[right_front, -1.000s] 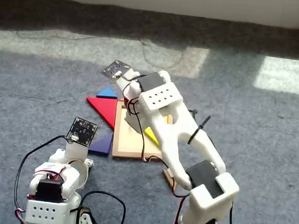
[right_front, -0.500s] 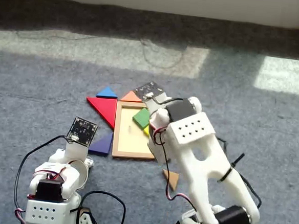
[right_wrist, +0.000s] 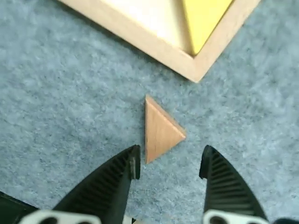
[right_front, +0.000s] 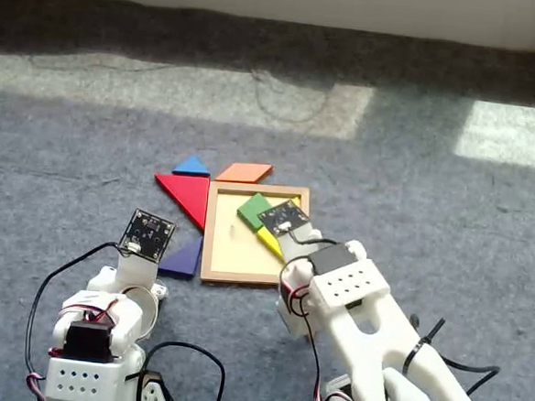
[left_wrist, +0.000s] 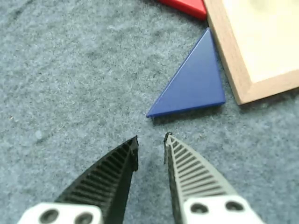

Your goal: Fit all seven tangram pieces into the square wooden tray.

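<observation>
In the high view, the yellow piece [right_front: 268, 242] and one corner of the tray [right_front: 211, 238] were partly hidden by the right arm [right_front: 344, 293]. In the left wrist view, the red triangle [left_wrist: 184, 5] was cut off at the edge.

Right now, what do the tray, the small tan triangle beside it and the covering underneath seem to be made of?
Tray: probably pale unpainted wood; its rim looks matte and light brown.
Small tan triangle: likely bare wood too, matte and of a similar tone.
Covering underneath: grey carpet or felt, with a fuzzy short pile.
</observation>
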Robot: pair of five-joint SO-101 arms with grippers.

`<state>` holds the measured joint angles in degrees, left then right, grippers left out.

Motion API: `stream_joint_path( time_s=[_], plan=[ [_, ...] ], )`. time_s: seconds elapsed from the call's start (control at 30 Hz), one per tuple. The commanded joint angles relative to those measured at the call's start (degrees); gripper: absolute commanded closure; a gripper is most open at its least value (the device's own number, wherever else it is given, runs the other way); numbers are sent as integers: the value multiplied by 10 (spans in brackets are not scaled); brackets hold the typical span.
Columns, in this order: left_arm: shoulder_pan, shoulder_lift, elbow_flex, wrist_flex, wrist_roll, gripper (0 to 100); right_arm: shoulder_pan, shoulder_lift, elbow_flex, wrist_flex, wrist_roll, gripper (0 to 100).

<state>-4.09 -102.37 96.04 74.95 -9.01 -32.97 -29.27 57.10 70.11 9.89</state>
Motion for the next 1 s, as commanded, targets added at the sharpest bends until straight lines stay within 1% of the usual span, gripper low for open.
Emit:
stream_joint_path(
  time_s=[0.0,0.2,0.33,0.47,0.67,0.8,0.83,0.9,0.97],
  plan=[
    [-6,-9,11,3,-2,880,7,-21,25,-53,-3,789],
    [-6,-9,11,3,-2,880,7,-21,85,-136,-2,789],
    [-6,-9,11,3,-2,880,7,-21,110,-159,-2,789],
    [-6,-9,11,3,-2,880,7,-21,111,-158,-2,794],
    [-6,-9,11,3,-2,880,7,-21,106,-159,-1,909],
    [-6,-9,11,3,-2,880,9,-27,105,-152,-1,930],
    [-6,-9,11,3,-2,880,10,-27,105,-141,3,931],
    [-6,-9,11,3,-2,880,11,-28,103,-109,33,932],
    [-6,-9,11,3,-2,880,11,-28,73,-76,52,932]
  ],
)
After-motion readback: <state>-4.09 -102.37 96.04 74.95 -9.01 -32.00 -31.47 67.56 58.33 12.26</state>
